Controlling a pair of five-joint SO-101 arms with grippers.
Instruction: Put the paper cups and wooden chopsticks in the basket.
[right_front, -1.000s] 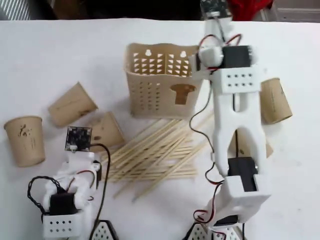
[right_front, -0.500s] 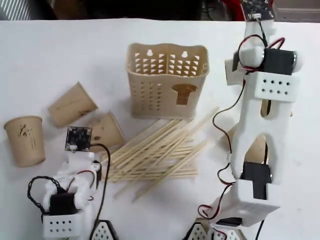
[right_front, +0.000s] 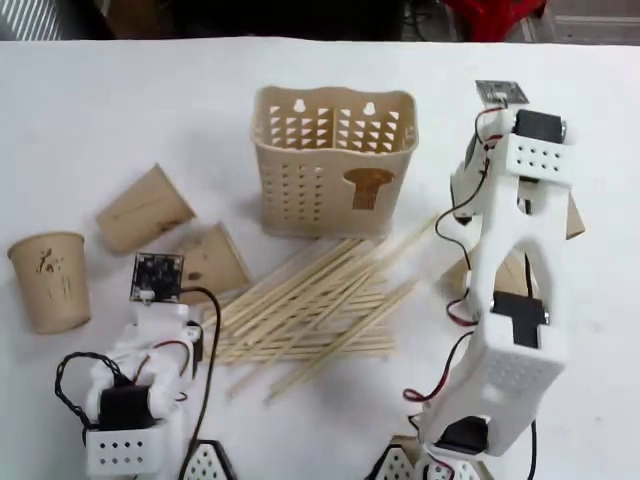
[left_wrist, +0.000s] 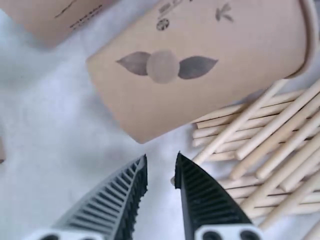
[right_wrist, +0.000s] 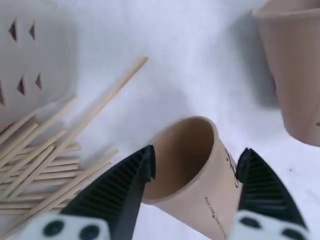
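Observation:
The cream basket (right_front: 335, 160) stands upright at the table's middle, with a spread of wooden chopsticks (right_front: 320, 305) in front of it. Three paper cups (right_front: 50, 280) (right_front: 145, 208) (right_front: 210, 258) are on the left. My right gripper (right_wrist: 197, 152) is open and straddles the mouth of a cup lying on its side (right_wrist: 200, 165); the right arm (right_front: 510, 200) covers most of that cup (right_front: 515, 278). Another cup (right_wrist: 295, 75) sits just beyond. My left gripper (left_wrist: 161, 159) is nearly shut on nothing, just short of a lying cup (left_wrist: 200, 65) beside chopstick ends (left_wrist: 260, 150).
The basket's wall (right_wrist: 30, 60) stands close beside the right gripper, and chopstick tips (right_wrist: 60, 150) reach toward the lying cup. A cup's edge (right_front: 575, 215) peeks out past the right arm. Bare white table lies behind the basket and at the far left.
The right arm has swung from over the basket to the right and come down over the cups there. The left arm has stayed still.

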